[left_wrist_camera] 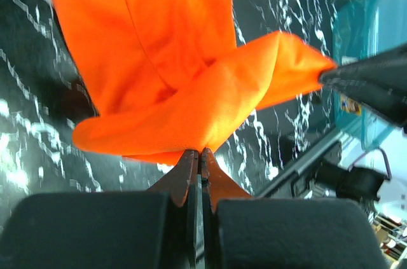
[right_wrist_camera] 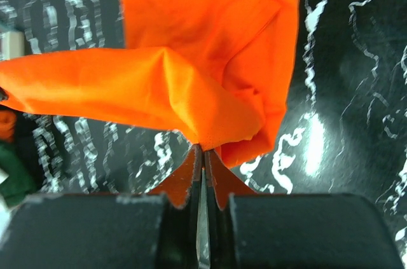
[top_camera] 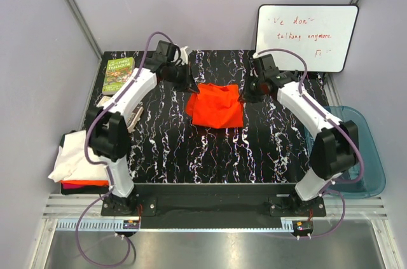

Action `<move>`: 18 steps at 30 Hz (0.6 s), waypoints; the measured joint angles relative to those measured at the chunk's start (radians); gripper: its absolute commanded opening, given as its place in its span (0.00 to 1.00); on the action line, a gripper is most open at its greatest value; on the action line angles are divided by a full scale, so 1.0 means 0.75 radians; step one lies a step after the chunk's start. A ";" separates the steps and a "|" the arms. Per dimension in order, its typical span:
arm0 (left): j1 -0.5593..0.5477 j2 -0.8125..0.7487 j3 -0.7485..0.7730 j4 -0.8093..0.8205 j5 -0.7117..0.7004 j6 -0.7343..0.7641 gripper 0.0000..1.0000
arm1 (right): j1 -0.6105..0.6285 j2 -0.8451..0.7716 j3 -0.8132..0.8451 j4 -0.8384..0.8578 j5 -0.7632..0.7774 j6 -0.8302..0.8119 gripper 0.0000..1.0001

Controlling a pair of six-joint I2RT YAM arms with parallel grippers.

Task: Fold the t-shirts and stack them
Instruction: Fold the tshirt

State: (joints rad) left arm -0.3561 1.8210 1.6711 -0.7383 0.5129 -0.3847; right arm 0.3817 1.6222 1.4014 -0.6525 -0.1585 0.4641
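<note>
While the bright orange t-shirt [top_camera: 216, 107] lies bunched at the middle of the black marbled surface [top_camera: 210, 154], it is gripped from both sides. The left pincer [left_wrist_camera: 198, 151] is seen closed tight on the shirt's left edge, with a fold of cloth pinched between its fingertips. The right pincer [right_wrist_camera: 202, 148] is likewise closed on orange cloth at the opposite edge, and no gap can be made out between its fingers. Between the two pinch points the fabric is drawn into a raised, creased fold, while the lower part of the shirt is supported by the surface.

At the near left corner a white t-shirt [top_camera: 73, 154] is seen crumpled on top of a red-orange t-shirt [top_camera: 82, 183], well apart from the orange one. A small green book [top_camera: 119, 73] is placed at the far left of the surface, a translucent blue tub [top_camera: 369, 173] is set beside its right edge, and a whiteboard [top_camera: 307, 37] is propped against the back wall.
</note>
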 measured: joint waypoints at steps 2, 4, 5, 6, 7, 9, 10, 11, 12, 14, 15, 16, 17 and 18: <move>0.000 0.089 0.056 0.006 0.000 -0.008 0.00 | 0.000 0.058 0.025 0.006 0.023 -0.008 0.06; 0.000 0.168 0.112 0.005 0.000 -0.015 0.00 | 0.000 0.115 0.054 0.008 0.045 -0.019 0.05; 0.000 0.210 0.143 0.005 0.001 -0.019 0.00 | 0.000 0.151 0.078 0.008 0.059 -0.026 0.06; 0.001 0.247 0.172 0.006 0.000 -0.023 0.00 | 0.000 0.173 0.092 0.010 0.066 -0.030 0.05; 0.002 0.280 0.198 0.006 0.001 -0.028 0.00 | -0.001 0.200 0.110 0.011 0.084 -0.035 0.05; 0.005 0.334 0.244 0.003 0.000 -0.042 0.00 | -0.005 0.234 0.132 0.015 0.109 -0.043 0.06; 0.007 0.359 0.268 0.001 0.001 -0.046 0.00 | -0.006 0.244 0.138 0.018 0.121 -0.046 0.06; 0.009 0.381 0.292 0.001 0.001 -0.051 0.00 | -0.010 0.255 0.148 0.018 0.131 -0.050 0.05; 0.012 0.401 0.312 0.002 0.001 -0.055 0.00 | -0.015 0.264 0.155 0.024 0.145 -0.052 0.05; 0.020 0.431 0.341 0.002 0.003 -0.062 0.00 | -0.030 0.280 0.169 0.035 0.165 -0.053 0.05; 0.024 0.448 0.355 0.006 0.003 -0.067 0.00 | -0.042 0.293 0.178 0.040 0.181 -0.053 0.06; 0.029 0.459 0.362 0.009 0.004 -0.071 0.00 | -0.053 0.307 0.188 0.047 0.196 -0.053 0.06; 0.034 0.473 0.368 0.011 0.004 -0.074 0.00 | -0.067 0.326 0.199 0.053 0.212 -0.054 0.06; 0.039 0.485 0.372 0.014 0.003 -0.077 0.00 | -0.080 0.347 0.209 0.061 0.227 -0.054 0.06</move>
State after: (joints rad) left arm -0.3267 2.1845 1.9499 -0.7280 0.5152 -0.4423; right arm 0.3218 1.8824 1.5581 -0.6071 0.0116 0.4236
